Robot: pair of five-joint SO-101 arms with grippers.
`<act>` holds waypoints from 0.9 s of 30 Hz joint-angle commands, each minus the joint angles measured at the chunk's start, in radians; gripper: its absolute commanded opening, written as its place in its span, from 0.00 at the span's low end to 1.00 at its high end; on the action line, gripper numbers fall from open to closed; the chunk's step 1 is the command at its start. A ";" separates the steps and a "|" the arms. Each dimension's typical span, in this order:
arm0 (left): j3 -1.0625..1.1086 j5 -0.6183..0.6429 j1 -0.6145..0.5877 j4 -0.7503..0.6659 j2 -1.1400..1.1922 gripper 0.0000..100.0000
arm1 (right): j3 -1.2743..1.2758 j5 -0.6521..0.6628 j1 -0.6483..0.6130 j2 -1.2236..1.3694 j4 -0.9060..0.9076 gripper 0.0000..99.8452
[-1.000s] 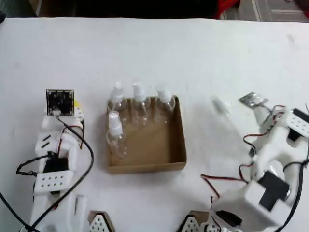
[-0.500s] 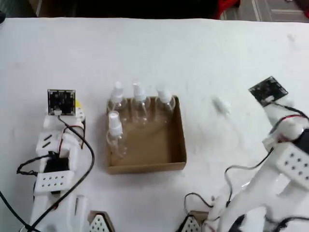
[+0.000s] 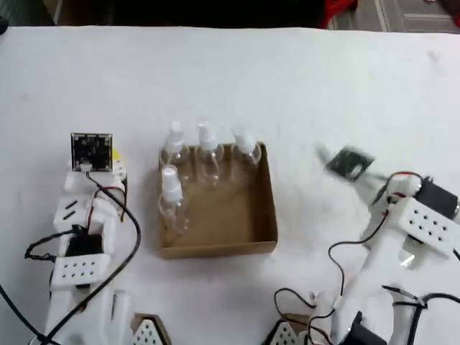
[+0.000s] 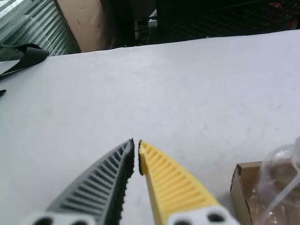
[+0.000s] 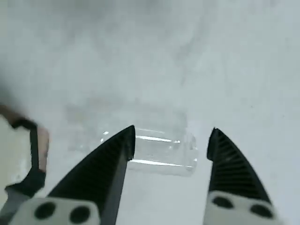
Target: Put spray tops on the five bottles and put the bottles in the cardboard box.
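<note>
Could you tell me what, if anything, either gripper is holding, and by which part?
Nothing is held: the left gripper is shut and empty, the right gripper open over a lying clear bottle.

White table (image 3: pixel 287 72), faintly creased, runs edge to edge. Past its far edge, high view: dark strip, a red object (image 3: pixel 339 8) at the right, grey tiled floor (image 3: pixel 402 14) beside it. Left wrist view: same table surface (image 4: pixel 187 93); behind it a tan board (image 4: pixel 86 23) standing upright, ribbed slats (image 4: pixel 28 23) next to it, dark mesh (image 4: pixel 225 16) across the back. A black strap-like piece (image 4: pixel 23 54) lies at the table's edge.
</note>
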 commanded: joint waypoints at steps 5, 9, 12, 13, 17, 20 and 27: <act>-0.006 -0.006 0.015 -0.028 -0.002 0.02 | 0.051 0.793 0.294 -0.196 0.079 0.24; -0.006 -0.006 0.015 -0.028 -0.002 0.02 | 0.192 0.967 0.397 -0.240 -0.005 0.28; -0.006 -0.006 0.015 -0.026 -0.002 0.02 | 0.344 0.973 0.423 -0.259 -0.154 0.29; -0.006 -0.006 0.015 -0.025 -0.004 0.02 | 0.399 0.973 0.423 -0.268 -0.206 0.29; -0.006 -0.006 0.015 -0.023 -0.002 0.02 | 0.569 0.974 0.415 -0.332 -0.344 0.29; -0.006 -0.006 0.015 -0.025 -0.001 0.02 | 0.651 0.993 0.400 -0.420 -0.372 0.29; -0.006 -0.006 0.016 -0.028 -0.001 0.02 | 0.856 1.119 0.429 -0.680 -0.406 0.29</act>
